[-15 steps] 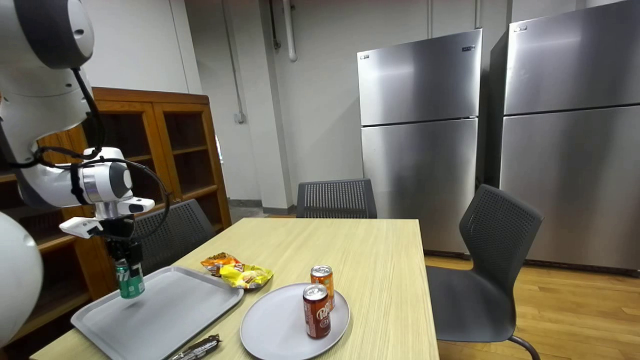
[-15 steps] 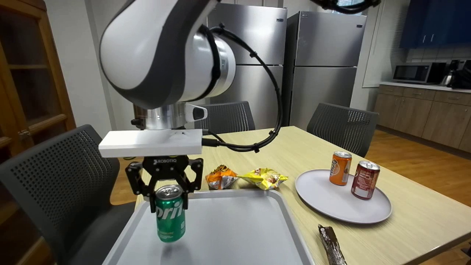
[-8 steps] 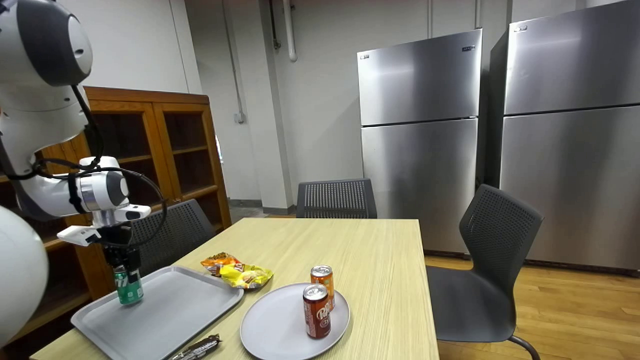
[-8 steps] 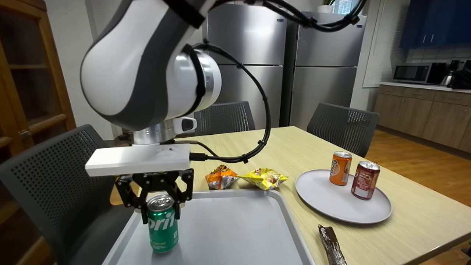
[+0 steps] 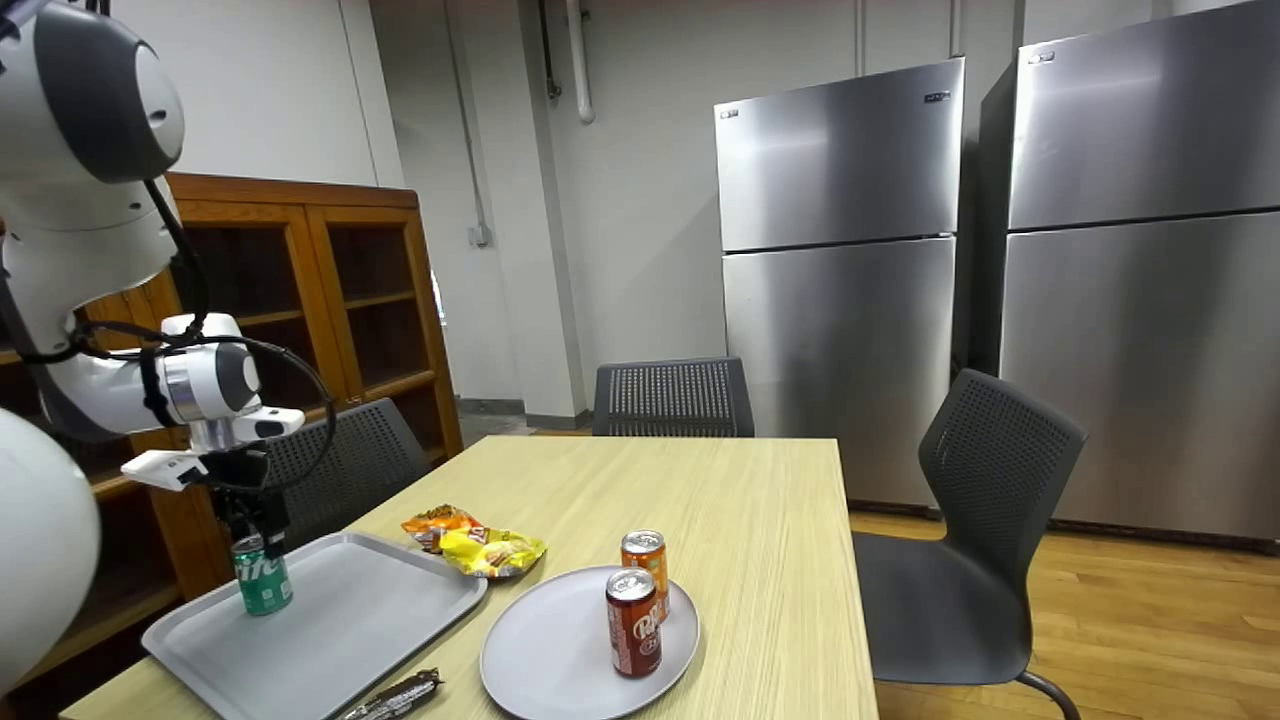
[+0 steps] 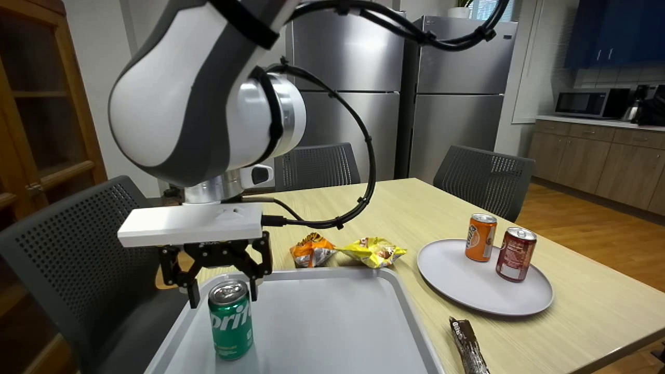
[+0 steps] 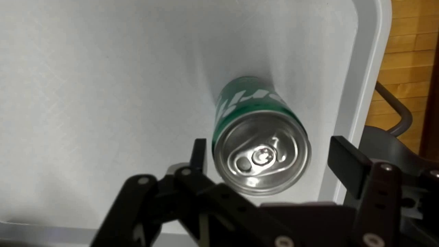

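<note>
A green Sprite can point(image 6: 231, 328) stands upright on the grey tray point(image 6: 332, 322), near the tray's edge on the chair side. It also shows in an exterior view point(image 5: 264, 585) and in the wrist view point(image 7: 252, 97). My gripper point(image 6: 224, 298) is open, with one black finger on each side of the can's top. In the wrist view the gripper point(image 7: 271, 159) shows a gap between each finger and the can, wider on the right side. Nothing is held.
An orange bag point(image 6: 311, 250) and a yellow bag point(image 6: 373, 253) lie beyond the tray. A round plate point(image 6: 452, 270) bears an orange can point(image 6: 480, 238) and a dark red can point(image 6: 516, 254). A brown wrapped bar point(image 6: 467, 345) lies between tray and plate. A chair point(image 6: 78, 270) stands close beside the tray.
My gripper came down with the Sprite can, which now stands on the tray. The fingers then opened off the can. The other objects have not moved.
</note>
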Action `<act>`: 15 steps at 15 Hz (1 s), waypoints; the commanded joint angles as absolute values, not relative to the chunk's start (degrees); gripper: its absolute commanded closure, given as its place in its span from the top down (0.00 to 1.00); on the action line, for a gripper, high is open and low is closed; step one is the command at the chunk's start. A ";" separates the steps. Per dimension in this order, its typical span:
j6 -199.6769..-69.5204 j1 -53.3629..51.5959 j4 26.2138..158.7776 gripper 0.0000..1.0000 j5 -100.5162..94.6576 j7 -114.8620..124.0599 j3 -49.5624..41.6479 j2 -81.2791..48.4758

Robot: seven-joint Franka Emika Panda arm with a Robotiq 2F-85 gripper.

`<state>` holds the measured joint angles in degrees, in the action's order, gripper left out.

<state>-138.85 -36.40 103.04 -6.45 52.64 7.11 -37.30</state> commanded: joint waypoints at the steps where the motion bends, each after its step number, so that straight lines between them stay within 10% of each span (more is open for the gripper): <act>1: -136.92 -36.30 102.93 1.00 -6.10 52.70 6.42 -34.84; 15: -138.40 -29.62 115.07 1.00 -7.28 49.79 5.78 -21.20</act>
<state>-138.83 -31.86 109.35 -6.44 51.99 4.56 -26.84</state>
